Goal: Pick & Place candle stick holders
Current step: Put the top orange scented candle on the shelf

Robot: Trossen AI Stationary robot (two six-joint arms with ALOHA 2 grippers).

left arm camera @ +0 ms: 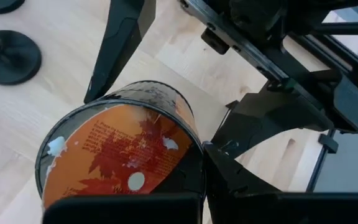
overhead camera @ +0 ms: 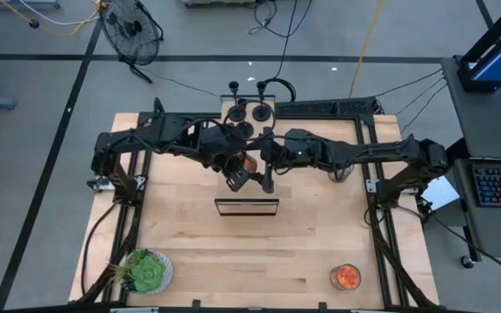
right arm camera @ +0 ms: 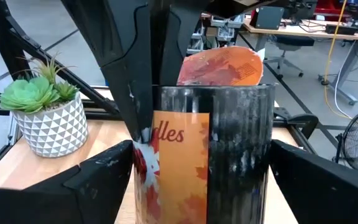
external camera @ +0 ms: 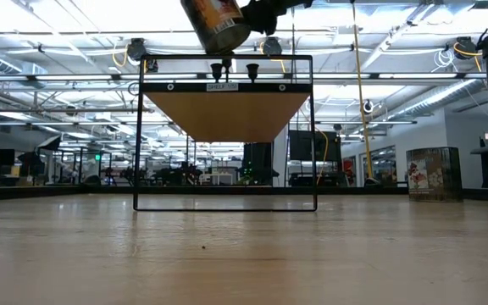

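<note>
- We see the left gripper (overhead camera: 236, 176) up above the middle of the table (overhead camera: 181, 235), fingers pinched on a dark candle jar (left arm camera: 120, 149) with an orange leaf label.
- The right gripper (overhead camera: 266, 178) sits right beside it, fingers (right arm camera: 92, 180) spread wide on either side of the jar, holding it up.
- The candle stick holders (overhead camera: 249, 110) stand together at the table's far edge, well behind both arms.
- A little shelf (external camera: 225, 114) stands mid-table, a potted succulent (overhead camera: 146, 271) near the front corner.

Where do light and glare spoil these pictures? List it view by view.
Low view: bright ceiling lights backlight the shelf frame, leaving it a dark outline, and the tabletop carries a pale sheen. High view: small white glare spots on the floor beyond the table. Right wrist view: streaky reflections run down the candle jar glass.
</note>
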